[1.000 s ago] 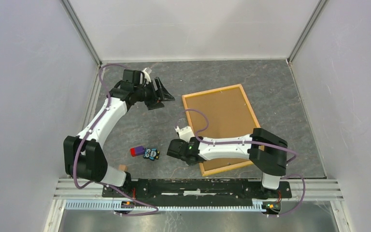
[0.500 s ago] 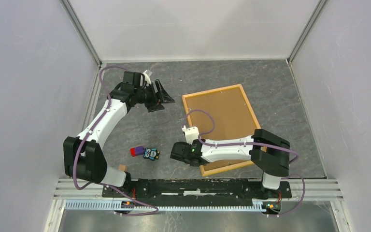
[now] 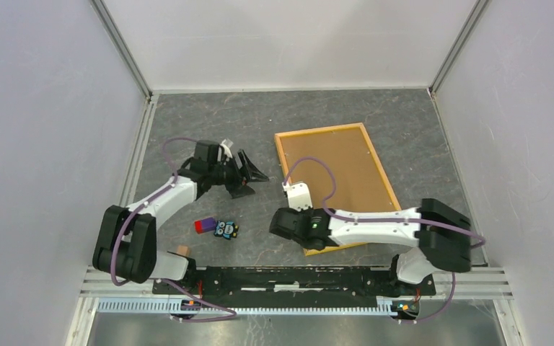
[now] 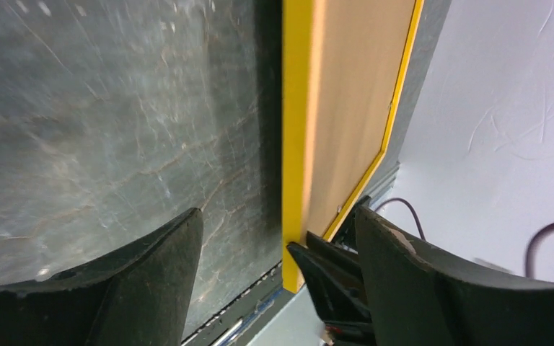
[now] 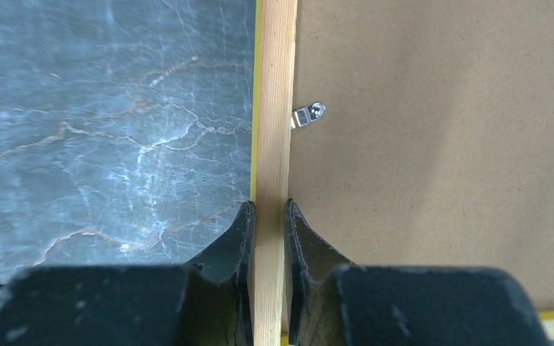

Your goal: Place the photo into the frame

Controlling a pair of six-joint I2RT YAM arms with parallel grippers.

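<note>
The frame [image 3: 317, 130] is laid back-side up right of centre in the overhead view, on the grey table [image 3: 187, 130], its brown backing panel [image 3: 335, 169] showing. Its left border, near the lower left corner, is clamped between the narrow jaws of the right gripper [image 5: 269, 209], just below a small metal clip [image 5: 309, 114]. The left gripper [image 3: 249, 176] is held left of the frame and apart from it, jaws spread wide around nothing. A small purple block [image 3: 203, 225] is seen at lower left.

Frame [image 3: 317, 130] corner beneath right arm [image 3: 375, 220]
</note>
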